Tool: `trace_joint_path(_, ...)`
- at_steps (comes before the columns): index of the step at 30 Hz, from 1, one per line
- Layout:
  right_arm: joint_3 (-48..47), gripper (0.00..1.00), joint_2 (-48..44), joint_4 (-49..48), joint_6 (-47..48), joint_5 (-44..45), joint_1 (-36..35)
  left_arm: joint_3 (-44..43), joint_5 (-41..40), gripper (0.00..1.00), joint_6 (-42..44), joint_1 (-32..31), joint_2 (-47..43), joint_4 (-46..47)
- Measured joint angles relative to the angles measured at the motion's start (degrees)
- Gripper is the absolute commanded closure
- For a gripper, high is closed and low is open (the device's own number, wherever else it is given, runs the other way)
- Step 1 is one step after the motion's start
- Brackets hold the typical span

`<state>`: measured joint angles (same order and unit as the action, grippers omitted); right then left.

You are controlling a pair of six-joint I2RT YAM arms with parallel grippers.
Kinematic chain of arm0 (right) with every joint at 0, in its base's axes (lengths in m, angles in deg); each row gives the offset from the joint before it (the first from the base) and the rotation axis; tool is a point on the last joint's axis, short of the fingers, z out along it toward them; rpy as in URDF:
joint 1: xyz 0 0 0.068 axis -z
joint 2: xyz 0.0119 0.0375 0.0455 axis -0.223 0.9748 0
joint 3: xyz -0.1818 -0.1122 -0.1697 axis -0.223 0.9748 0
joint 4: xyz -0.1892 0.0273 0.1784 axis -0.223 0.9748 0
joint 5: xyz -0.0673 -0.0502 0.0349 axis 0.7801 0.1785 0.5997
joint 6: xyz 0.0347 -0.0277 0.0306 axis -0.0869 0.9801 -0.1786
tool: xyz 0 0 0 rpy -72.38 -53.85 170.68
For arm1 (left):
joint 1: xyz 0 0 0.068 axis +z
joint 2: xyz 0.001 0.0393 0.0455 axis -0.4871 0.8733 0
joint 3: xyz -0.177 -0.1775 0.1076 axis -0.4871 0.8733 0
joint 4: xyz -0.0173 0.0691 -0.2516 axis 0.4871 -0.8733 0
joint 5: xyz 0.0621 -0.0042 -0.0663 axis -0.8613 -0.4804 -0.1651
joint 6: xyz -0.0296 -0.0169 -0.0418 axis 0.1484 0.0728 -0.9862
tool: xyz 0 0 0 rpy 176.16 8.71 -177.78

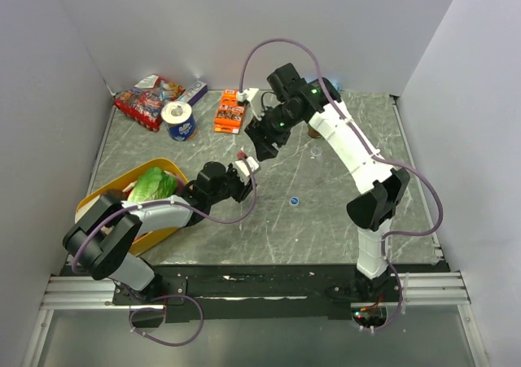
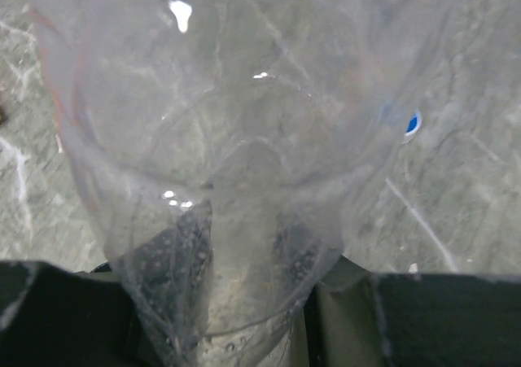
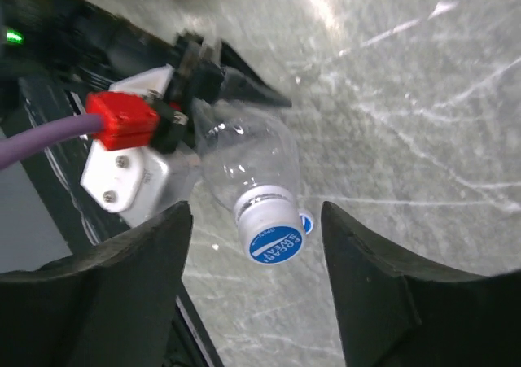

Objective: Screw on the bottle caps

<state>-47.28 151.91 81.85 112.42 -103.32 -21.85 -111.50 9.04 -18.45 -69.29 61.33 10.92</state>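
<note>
My left gripper (image 1: 243, 170) is shut on the base of a small clear bottle (image 3: 244, 151), which it holds tilted above the table. The bottle fills the left wrist view (image 2: 236, 163). A blue cap with a white mark (image 3: 275, 241) sits on the bottle's neck. My right gripper (image 3: 254, 249) is open, with one finger on each side of that cap and not touching it. A second blue cap (image 1: 293, 201) lies loose on the table; it also shows in the left wrist view (image 2: 413, 124). A small clear thing (image 1: 316, 150), perhaps the second bottle, stands under the right arm.
A yellow tray (image 1: 94, 200) holding green lettuce (image 1: 153, 185) sits at the near left. A blue-and-white tape roll (image 1: 179, 121), red snack packets (image 1: 145, 100) and an orange box (image 1: 230, 111) lie at the back left. Walls close in on three sides.
</note>
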Motion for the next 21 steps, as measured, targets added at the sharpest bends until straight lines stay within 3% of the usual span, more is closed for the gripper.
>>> trace_joint_path(3, -2.0, 0.22, -0.9, -0.1, 0.3, -0.4, 0.0, 0.1, 2.2, 0.99, -0.5, 0.1, 0.0, 1.2)
trace_joint_path(7, -0.6, 0.3, -4.9, -0.8, 3.9, -1.3, 0.3, 0.4, 6.8, 0.99, -0.5, 1.0, 0.1, 2.0)
trace_joint_path(9, 3.7, 0.31, -9.3, -1.8, 8.0, -3.2, 0.9, 0.5, 10.6, 0.99, -0.2, 2.1, 0.1, 2.0)
trace_joint_path(15, 29.7, 0.28, -31.4, -7.9, 29.2, -7.6, 1.8, -0.3, 22.0, 0.99, 5.6, 6.1, -0.2, -2.5)
trace_joint_path(21, 34.8, 0.28, -36.7, -12.0, 40.8, -7.9, -0.7, -4.0, 29.5, 0.99, 13.0, 6.4, -0.2, -10.8)
